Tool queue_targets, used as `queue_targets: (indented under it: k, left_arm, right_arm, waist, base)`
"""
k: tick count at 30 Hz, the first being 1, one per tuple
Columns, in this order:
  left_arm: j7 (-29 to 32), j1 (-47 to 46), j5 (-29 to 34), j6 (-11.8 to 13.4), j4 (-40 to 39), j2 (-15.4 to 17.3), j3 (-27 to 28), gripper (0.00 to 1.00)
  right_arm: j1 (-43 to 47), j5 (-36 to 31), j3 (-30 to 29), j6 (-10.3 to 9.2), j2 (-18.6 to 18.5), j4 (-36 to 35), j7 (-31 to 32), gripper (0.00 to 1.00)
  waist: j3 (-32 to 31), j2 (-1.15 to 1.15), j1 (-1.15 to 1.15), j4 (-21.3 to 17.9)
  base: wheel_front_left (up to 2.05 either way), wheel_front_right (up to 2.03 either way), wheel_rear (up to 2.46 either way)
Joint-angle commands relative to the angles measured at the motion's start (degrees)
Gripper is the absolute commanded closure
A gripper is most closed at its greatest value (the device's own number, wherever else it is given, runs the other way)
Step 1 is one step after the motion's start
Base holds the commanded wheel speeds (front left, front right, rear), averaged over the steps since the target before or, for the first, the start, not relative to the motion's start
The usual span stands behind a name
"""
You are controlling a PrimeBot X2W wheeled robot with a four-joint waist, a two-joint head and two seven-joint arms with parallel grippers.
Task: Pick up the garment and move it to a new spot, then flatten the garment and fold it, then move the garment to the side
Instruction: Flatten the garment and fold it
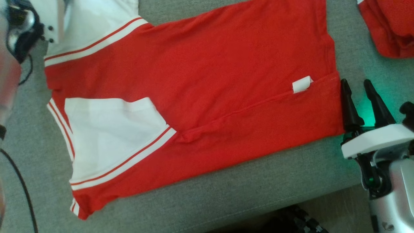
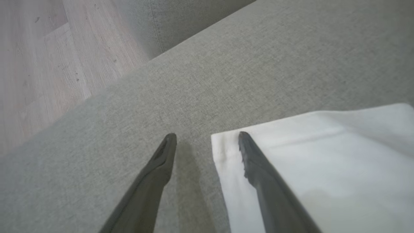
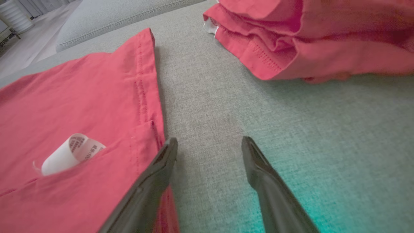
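A red shirt [image 1: 210,64] with white striped sleeves lies flat across the middle of the grey sofa cushion [image 1: 226,200], folded lengthwise, with its hem toward the cushion's right side. A curled white label [image 1: 302,84] sticks out of the fold near that hem. The right pincer [image 1: 355,82] rests low at the hem with its fingers apart (one tip just at the red edge, the other over bare cushion) and holds nothing. The left pincer [image 2: 207,135] is also spread wide and empty, one finger over a white cloth corner [image 2: 323,155]. A second red garment [image 1: 388,26] sits bunched toward the far right corner.
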Motion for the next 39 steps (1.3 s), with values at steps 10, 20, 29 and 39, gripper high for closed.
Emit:
queue_targets:
  k: [10,20,29,39]
  left_arm:
    - [5.43,-2.08,-5.73,0.09,3.03,2.31,-4.03,1.00]
    - [-4.62,-2.46,-6.76,0.09,0.02,2.91,-7.16,1.00]
    - [-13.60,0.90,-6.37,0.14,-3.37,1.17,-8.09,1.00]
    - [-16.44,3.71,-6.50,0.52,-9.53,0.92,-9.12,1.00]
  right_arm:
    - [-0.49,0.83,1.06,-0.05,-1.96,-0.17,-1.31,0.00]
    - [-5.58,0.27,0.25,-0.05,-2.35,-0.11,0.17,0.00]
    - [-18.60,-3.85,0.38,-0.05,-2.93,11.27,9.96,0.00]
    - [-33.76,-12.79,1.01,-0.05,-4.54,34.02,15.93,0.00]
  waist:
    - [-0.25,0.00,-0.01,-0.95]
    - [-5.07,0.00,-0.01,2.18]
    - [-10.55,0.00,-0.01,6.99]
    - [-11.88,0.00,-0.01,13.08]
  base:
    - [0.00,0.00,0.00]
    - [0.00,0.00,0.00]
    - [0.00,0.00,0.00]
    - [0.00,0.00,0.00]
